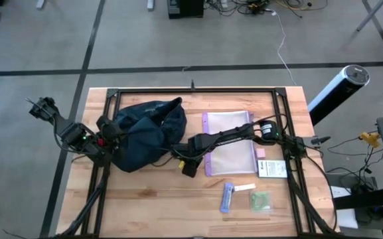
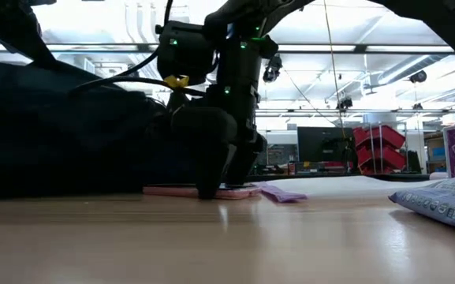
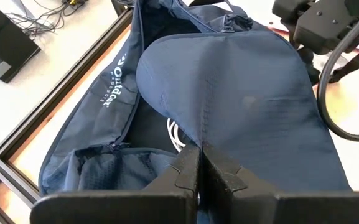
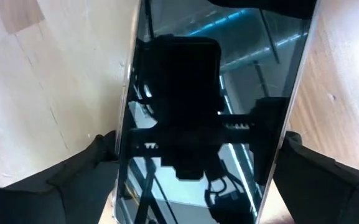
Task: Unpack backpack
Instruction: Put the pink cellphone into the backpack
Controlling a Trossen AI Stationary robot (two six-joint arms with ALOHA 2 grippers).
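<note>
The dark navy backpack (image 1: 145, 129) lies on its side on the left half of the wooden table, its opening gaping in the left wrist view with a white cord (image 3: 175, 134) inside. My left gripper (image 1: 113, 141) is shut on its fabric at the left end. A flat glossy black phone with a pale pink rim (image 4: 210, 93) lies flat on the table just right of the backpack; its pink edge (image 2: 172, 190) shows in the low view. My right gripper (image 4: 198, 162) points straight down over it, open, one finger beside each long edge. My left gripper pinches a fold of the backpack's navy upper flap (image 3: 199, 144) between its two shut fingers, coming slanting down from the table's left. The flap rises a little at the fingers; the rest of the backpack lies on the table. My right gripper's fingers (image 4: 95, 163) stand close against the phone's long edges; whether they touch it, I cannot tell.
A clear purple-edged zip pouch (image 1: 229, 143) lies right of the phone under my right arm. Near the front right lie a purple tube (image 1: 227, 197), a white strip (image 1: 244, 188), a green packet (image 1: 261, 201) and a white card (image 1: 272, 168). Black frame rails (image 1: 191, 90) border the table.
</note>
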